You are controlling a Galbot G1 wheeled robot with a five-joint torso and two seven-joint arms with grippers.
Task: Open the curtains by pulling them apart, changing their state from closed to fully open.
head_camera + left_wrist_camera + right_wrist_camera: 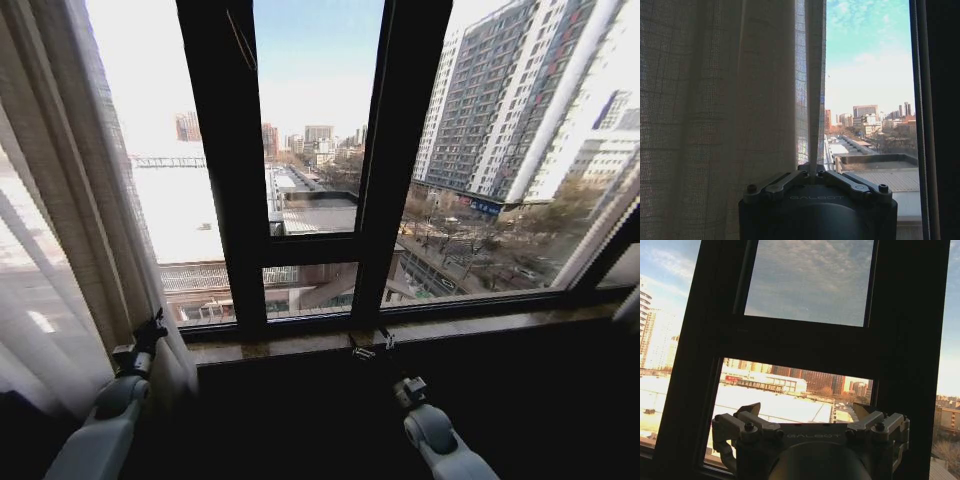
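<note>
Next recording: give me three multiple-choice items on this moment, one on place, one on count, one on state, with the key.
1. Where is the left pincer?
A. at the gathered curtain's edge
B. on the middle window frame
C. parked low

2. How many robot arms show in the head view?
A. one
B. two
C. three

3. How is the right pincer?
A. shut on fabric
B. open, holding nothing
C. shut on the sill

Key: 1 A, it sits against the fabric's edge; 2 B, one either side; 3 B, fingers spread before bare glass.

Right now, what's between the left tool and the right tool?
Head view: between the left tool, at the curtain, and the right tool lie the stone sill and the black window frame. Nothing else.
</note>
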